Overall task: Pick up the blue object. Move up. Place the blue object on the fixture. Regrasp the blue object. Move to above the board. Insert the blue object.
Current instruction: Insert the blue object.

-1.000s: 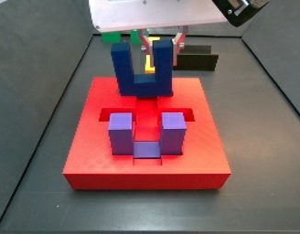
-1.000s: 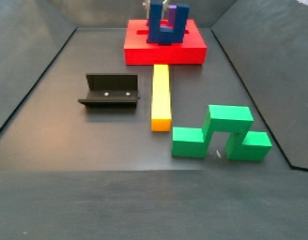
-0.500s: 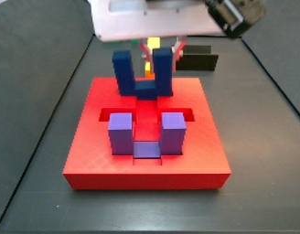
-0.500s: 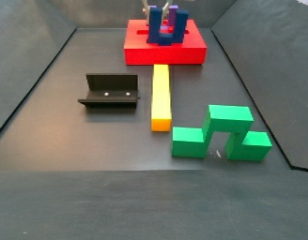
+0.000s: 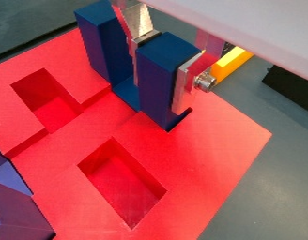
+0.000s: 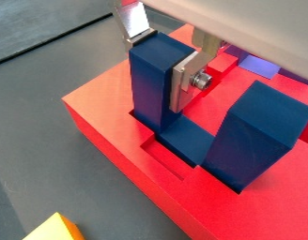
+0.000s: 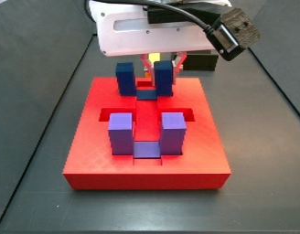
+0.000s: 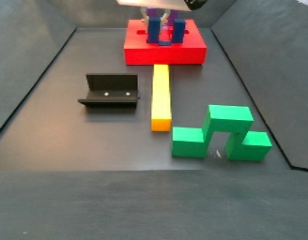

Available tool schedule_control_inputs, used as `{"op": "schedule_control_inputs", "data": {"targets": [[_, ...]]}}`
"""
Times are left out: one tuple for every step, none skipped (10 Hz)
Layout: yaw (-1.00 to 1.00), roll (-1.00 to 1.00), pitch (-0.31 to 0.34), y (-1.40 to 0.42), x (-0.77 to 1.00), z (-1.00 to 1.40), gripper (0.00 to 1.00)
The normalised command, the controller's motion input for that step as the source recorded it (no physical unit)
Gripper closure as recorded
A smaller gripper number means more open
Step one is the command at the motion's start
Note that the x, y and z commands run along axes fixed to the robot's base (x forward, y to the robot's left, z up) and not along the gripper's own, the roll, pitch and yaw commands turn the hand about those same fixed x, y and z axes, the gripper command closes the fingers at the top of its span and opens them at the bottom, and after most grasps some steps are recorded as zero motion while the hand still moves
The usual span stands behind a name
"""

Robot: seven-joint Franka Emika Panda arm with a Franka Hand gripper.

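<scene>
The blue object (image 7: 143,79) stands upright at the far end of the red board (image 7: 208,139), its base sunk into a recess there. My gripper (image 5: 161,66) is shut on one of its two prongs, with a silver finger (image 5: 188,81) flat on each side. In a wrist view the gripper (image 6: 160,58) holds the prong nearest the board's edge, and the blue object's (image 6: 254,133) free prong stands beside it. From a side view the blue object (image 8: 165,29) shows under the gripper on the board (image 8: 165,53). The black fixture (image 8: 109,91) stands apart on the floor.
A purple U-shaped block (image 7: 146,133) sits in the board's near recess. Two open recesses (image 5: 119,178) lie beside the blue object. A yellow bar (image 8: 161,95) lies on the floor from the board toward the green blocks (image 8: 221,132). Dark walls ring the floor.
The gripper has come straight down with the blue object, from above the board's far end until the object's base is in the recess.
</scene>
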Motion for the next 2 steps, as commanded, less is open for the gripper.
{"op": "schedule_control_inputs", "data": {"targets": [[0.0,0.11,-0.013,-0.14,0.04,-0.21,1.0],[0.0,0.0,0.0,0.0,0.0,0.0,1.0]]}}
